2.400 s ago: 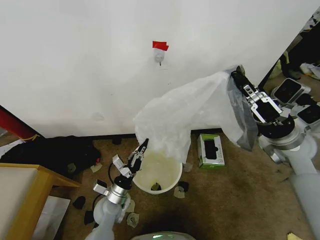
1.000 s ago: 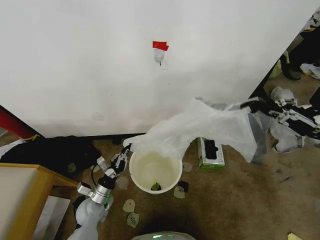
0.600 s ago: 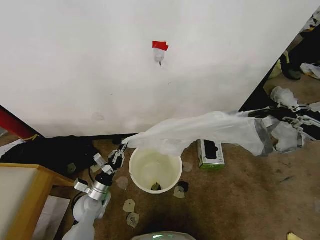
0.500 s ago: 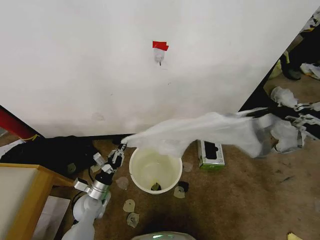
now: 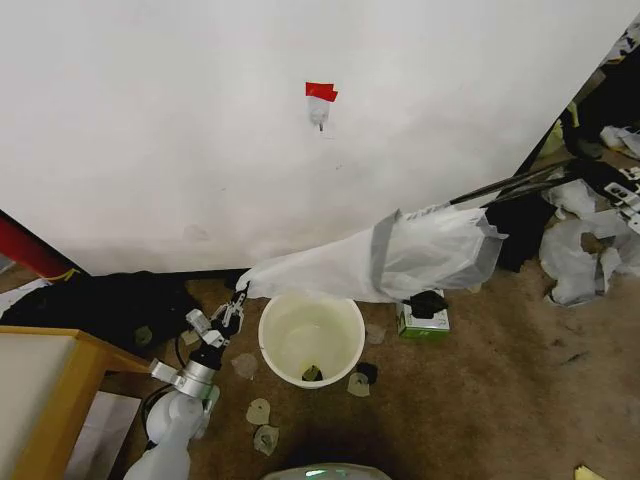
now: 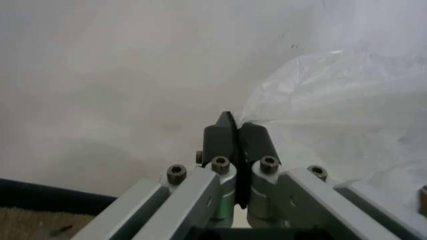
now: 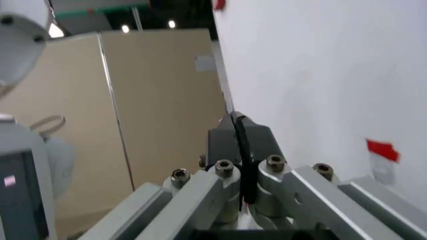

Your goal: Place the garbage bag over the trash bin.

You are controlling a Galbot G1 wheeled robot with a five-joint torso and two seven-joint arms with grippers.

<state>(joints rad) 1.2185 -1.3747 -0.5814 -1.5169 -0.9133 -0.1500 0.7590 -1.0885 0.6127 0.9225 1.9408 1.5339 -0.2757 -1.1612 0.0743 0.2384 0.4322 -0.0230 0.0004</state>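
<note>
Trash bin (image 5: 311, 338): round, cream-white, standing upright on the brown carpet (image 5: 480, 400) near the foot of the white wall (image 5: 200, 120), mouth open, a small dark scrap lying inside at the bottom. Garbage bag (image 5: 370, 268): thin wrinkled white film, stretched out in the air above and behind the bin, running from its narrow corner at the bin's left side up to a wider, grey-shaded end on the right; it hangs over the bin and is not yet seated on the rim. Left tool (image 5: 238, 298): beside the bin's left rim, clenched on the bag's narrow corner; the left wrist view shows its two dark fingers (image 6: 220, 137) pressed together with film bunched at the tips (image 6: 235, 131). Right tool (image 7: 239, 132): fingers pressed tight together in the right wrist view, pointing along the wall; whether any film is caught between them cannot be told. Small green and white box (image 5: 422, 312): on the carpet just right of the bin, partly under the bag. Red tape mark (image 5: 320, 92): on the wall above. Wooden worktop (image 5: 40, 390): corner at the lower left. Paper scraps (image 5: 258, 412): scattered on the carpet around the bin's base.
</note>
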